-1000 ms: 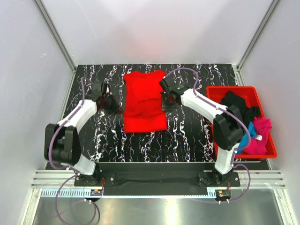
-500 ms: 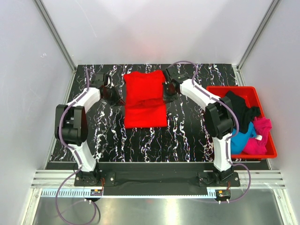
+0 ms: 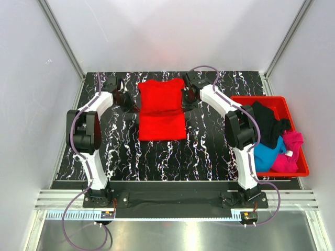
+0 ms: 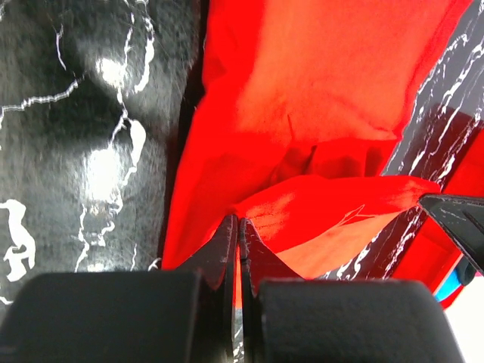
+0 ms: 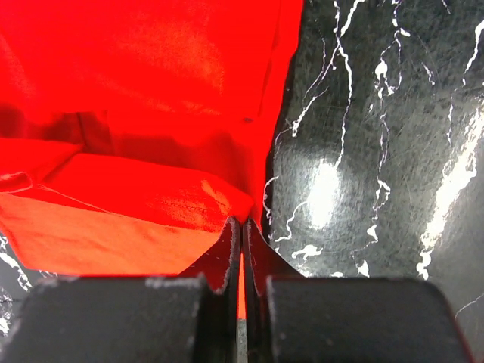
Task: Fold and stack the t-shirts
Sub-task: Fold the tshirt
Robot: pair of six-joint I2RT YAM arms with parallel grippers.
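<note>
A bright red t-shirt lies partly folded in the middle of the black marbled table. My left gripper sits at its left edge, shut on a fold of red cloth. At the shirt's right edge my right gripper is shut on the same kind of fold. In the left wrist view the left gripper pinches a raised flap of the red t-shirt. The right wrist view has the right gripper pinching the edge of the red t-shirt, with cloth showing between the jaws.
A red plastic bin stands at the right edge of the table. It holds a black t-shirt, a blue one and a pink one. White walls and metal frame posts close in the table.
Both grippers have moved toward the far edge of the table, carrying the pinched layer of the red shirt with them. The shirt's near edge has drawn back and it lies shorter.
</note>
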